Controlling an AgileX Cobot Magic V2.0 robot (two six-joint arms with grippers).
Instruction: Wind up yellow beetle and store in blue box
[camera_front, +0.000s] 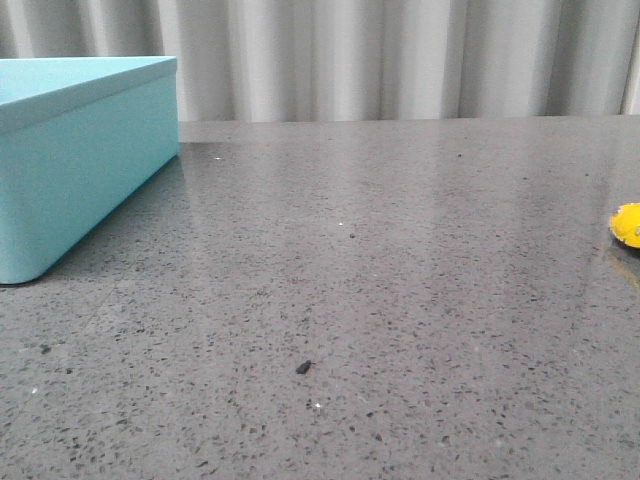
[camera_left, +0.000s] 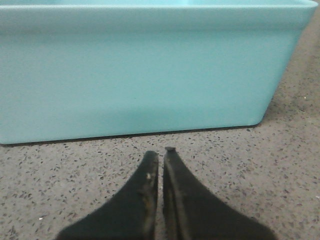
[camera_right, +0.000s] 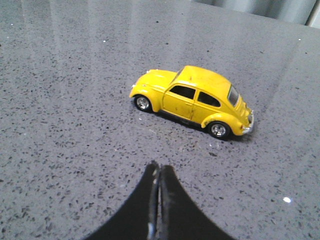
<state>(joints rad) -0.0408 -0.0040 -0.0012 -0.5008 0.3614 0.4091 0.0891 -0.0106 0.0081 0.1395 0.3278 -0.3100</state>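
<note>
One yellow beetle (camera_right: 192, 101) is sitting on the desk (camera_front: 400, 260), well apart from the one blue box (camera_front: 75, 160). Both pincers, left pincer (camera_left: 161, 157) and right pincer (camera_right: 159, 172), are resting pressed together, empty.

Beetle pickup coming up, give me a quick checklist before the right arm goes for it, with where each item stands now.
1. Beetle upright on its wheels: ok.
2. Nothing touching the beetle: ok.
3. Right gripper open for the grab: not ok, fingers are together.
4. Right gripper facing the beetle: ok, it sits just ahead, apart.
5. Left gripper empty: ok, shut on nothing, near the box.
6. Box open on top: cannot tell.
</note>
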